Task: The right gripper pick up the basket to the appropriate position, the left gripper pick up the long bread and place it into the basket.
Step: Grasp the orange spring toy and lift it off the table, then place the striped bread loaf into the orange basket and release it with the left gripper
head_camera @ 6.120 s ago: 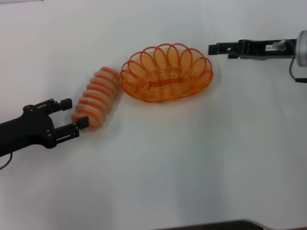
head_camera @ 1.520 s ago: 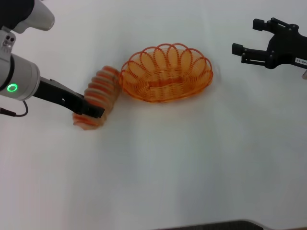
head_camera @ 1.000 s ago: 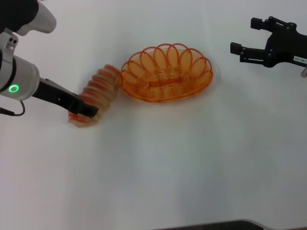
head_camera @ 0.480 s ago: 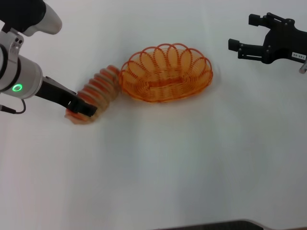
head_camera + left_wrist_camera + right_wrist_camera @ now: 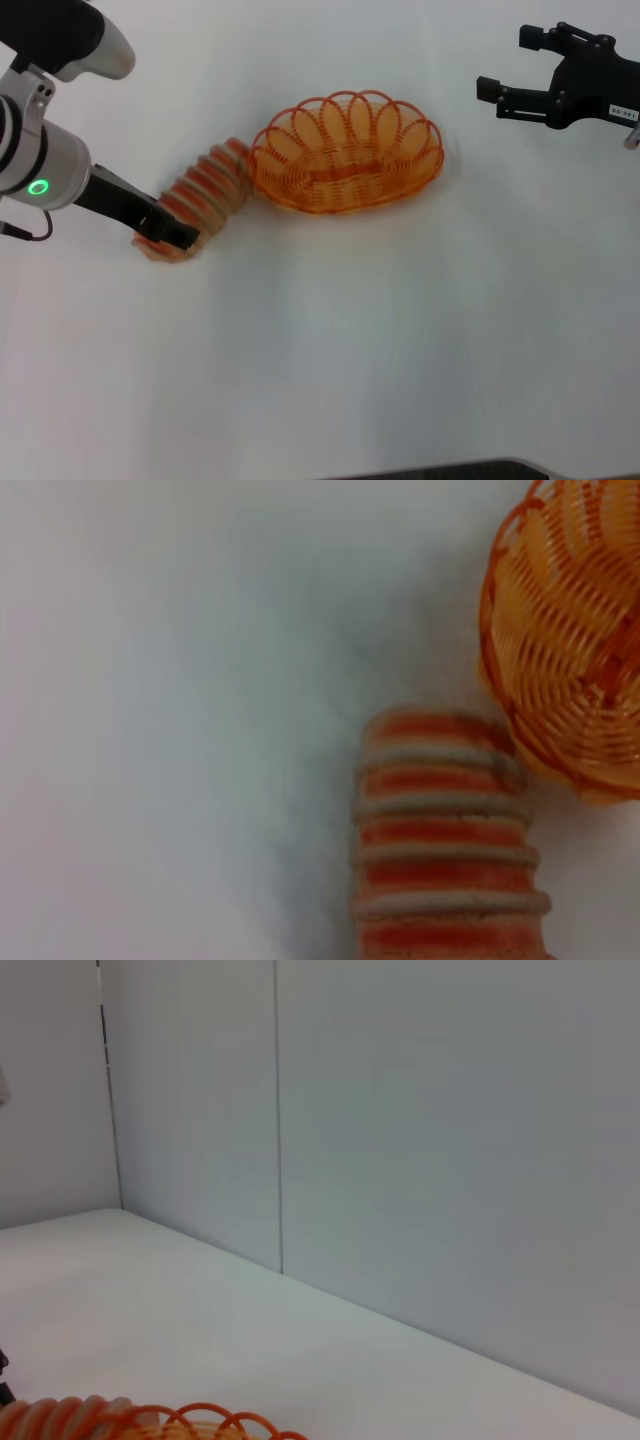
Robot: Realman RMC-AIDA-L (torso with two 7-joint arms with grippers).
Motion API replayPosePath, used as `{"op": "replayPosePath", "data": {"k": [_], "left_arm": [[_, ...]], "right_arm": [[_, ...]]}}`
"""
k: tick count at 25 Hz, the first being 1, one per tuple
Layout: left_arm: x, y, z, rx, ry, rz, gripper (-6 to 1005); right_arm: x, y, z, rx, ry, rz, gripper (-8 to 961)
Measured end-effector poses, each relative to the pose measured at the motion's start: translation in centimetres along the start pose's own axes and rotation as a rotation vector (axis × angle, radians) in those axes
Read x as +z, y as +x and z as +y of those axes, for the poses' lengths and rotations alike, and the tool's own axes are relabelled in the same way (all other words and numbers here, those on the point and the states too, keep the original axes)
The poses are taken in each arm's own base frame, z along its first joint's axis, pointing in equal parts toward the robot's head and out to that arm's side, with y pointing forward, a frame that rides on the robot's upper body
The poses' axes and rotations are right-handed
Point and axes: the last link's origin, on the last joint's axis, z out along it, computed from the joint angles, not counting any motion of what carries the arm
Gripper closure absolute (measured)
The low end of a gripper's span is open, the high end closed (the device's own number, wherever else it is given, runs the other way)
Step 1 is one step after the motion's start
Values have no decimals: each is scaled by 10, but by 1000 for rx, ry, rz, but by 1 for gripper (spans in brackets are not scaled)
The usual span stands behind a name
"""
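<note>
The long bread (image 5: 205, 190), tan with orange ridged stripes, lies slanted on the white table with its far end touching the left side of the basket (image 5: 346, 96). In the head view my left gripper (image 5: 165, 230) is shut on the bread's near end. The left wrist view looks along the long bread (image 5: 445, 840) toward the basket (image 5: 570, 630). The basket is an oval orange wire one with a looped rim, and nothing lies in it. My right gripper (image 5: 503, 64) hangs open at the far right, apart from the basket, nothing between its fingers. The basket rim (image 5: 200, 1420) just shows in the right wrist view.
The white table (image 5: 360, 340) spreads wide in front of the basket and bread. A grey panelled wall (image 5: 420, 1120) stands behind the table. A dark edge (image 5: 440, 470) runs along the near side of the table.
My left gripper has drawn the bread's near end to the left, and the loaf now lies more slanted. The right gripper has drifted slightly up and stayed open.
</note>
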Motion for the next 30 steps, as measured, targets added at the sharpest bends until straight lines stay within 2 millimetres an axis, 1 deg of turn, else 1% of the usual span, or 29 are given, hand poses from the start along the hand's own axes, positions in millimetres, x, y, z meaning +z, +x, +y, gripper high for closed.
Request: {"op": "replayPosePath", "data": {"k": [4, 10, 15, 20, 24, 26, 27, 30], "left_arm": [[2, 0, 1, 10, 0, -12, 282], [1, 2, 0, 7, 2, -5, 325], [0, 2, -5, 5, 28, -8, 429], [-3, 5, -11, -22, 70, 4, 470], [-7, 12, -19, -54, 100, 45, 507], [-16, 22, -24, -54, 124, 92, 526], [-16, 22, -24, -54, 124, 92, 532], [-28, 36, -26, -29, 150, 136, 550]], "right_arm": [[0, -1, -1, 0, 1, -2, 11], [1, -2, -1, -2, 0, -3, 11], [1, -2, -1, -2, 3, -5, 11], [1, -2, -1, -1, 4, -7, 11], [1, -2, -1, 0, 4, -8, 11], [1, -3, -1, 0, 3, -10, 11], [1, -3, -1, -1, 2, -10, 11], [1, -3, -1, -3, -2, -8, 11]]}}
